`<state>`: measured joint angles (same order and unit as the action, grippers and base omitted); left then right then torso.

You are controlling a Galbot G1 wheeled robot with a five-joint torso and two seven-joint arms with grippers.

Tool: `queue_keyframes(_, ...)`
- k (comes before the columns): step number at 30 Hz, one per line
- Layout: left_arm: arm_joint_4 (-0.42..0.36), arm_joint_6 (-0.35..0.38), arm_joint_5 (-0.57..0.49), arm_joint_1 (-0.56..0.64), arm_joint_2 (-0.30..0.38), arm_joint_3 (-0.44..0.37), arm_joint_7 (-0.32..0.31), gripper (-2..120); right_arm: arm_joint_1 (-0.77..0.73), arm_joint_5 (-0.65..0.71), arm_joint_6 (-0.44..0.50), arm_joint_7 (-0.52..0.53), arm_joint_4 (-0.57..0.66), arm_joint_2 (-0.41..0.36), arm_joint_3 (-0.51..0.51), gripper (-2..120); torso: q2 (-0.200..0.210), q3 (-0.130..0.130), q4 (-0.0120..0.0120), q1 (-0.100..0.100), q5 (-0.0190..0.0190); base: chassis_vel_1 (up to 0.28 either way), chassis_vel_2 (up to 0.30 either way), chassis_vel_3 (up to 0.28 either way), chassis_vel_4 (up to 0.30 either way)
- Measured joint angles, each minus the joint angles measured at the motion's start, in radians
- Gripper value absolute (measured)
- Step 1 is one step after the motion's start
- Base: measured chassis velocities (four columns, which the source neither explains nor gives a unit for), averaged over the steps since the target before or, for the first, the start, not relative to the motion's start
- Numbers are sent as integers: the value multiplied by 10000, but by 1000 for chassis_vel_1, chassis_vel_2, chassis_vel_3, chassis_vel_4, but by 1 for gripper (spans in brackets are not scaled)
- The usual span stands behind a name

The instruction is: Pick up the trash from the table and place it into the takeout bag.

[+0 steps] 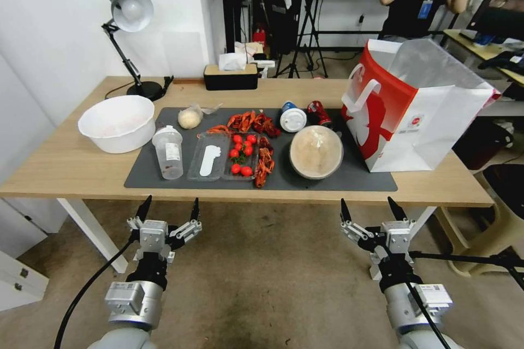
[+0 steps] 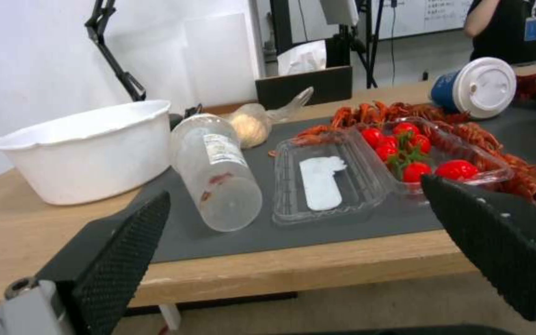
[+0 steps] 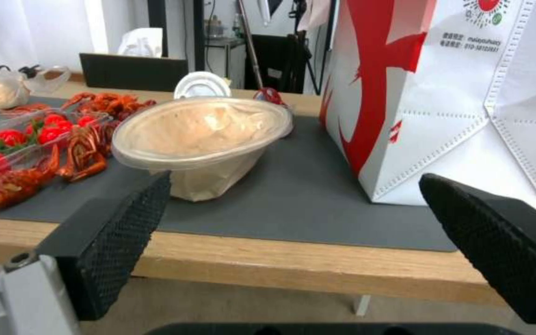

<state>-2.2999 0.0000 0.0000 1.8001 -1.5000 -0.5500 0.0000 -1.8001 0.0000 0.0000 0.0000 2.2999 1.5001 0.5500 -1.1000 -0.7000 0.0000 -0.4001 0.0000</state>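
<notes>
Room: a white wall with a black desk lamp [image 1: 128,11] at the back left, and tripods and stands behind the middle.
Desk: a long light-wood desk [image 1: 65,166] on white legs, carrying a dark grey mat [image 1: 327,182].
Left pincer: the left pincer [image 1: 168,210] points level in front of the near edge of the desk, above the height of its top, fingers spread wide, nothing between them.
Right pincer: the right pincer [image 1: 369,209] is at the same height further right, also wide open and holding nothing.
Ahead of the left pincer: the clear labelled bottle [image 1: 168,151] lies on the mat just past the edge, and a white basin [image 1: 117,121] sits beyond it, off the mat to that pincer's outer side. The bagged bun [image 1: 190,117] lies further back.
Between the two pincers: an open clear tray [image 2: 330,181] with red tomatoes [image 1: 242,152] in one half, and red crayfish shells [image 1: 265,161] touching the tray's side and back.
Ahead of the right pincer: the round lidded tan bowl [image 3: 203,135] stands slightly inward of it. Behind the bowl lie the white-lidded blue cup [image 1: 292,116] on its side and the red can [image 1: 319,113].
Takeout bag: the red-and-white takeout bag [image 1: 415,114] stands upright beyond the right pincer, to its outer side, its mouth open, near the bowl but apart from it.
Far edge: a black tissue box [image 1: 230,76].
</notes>
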Motion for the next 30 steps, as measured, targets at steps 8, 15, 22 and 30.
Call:
queue_keyframes(8, 0, 0, 0, 0, 0, 0, 0, 100, 0, 0, 0, 0, 0, 0, 0, 100, 0, 0, 0, 0, 0, 0, 0, 0, 0)
queue_keyframes(15, 0, 0, 0, 0, 0, 0, 0, 100, 0, 0, 0, 0, 0, 0, 0, 100, 0, 0, 0, 0, 0, 0, 0, 0, 0)
queue_keyframes(22, -273, 964, -644, -53, 102, 149, -716, 100, -150, 347, -1261, -426, 367, 29, 335, 100, 0, 0, 0, 0, 1, 0, 0, 0, 0)
queue_keyframes(30, -953, 3066, -2167, -177, 320, 536, -2364, 100, -194, 670, -1986, -888, 623, 77, 624, 100, 0, 0, -1, 0, 0, 0, 0, 0, 0)
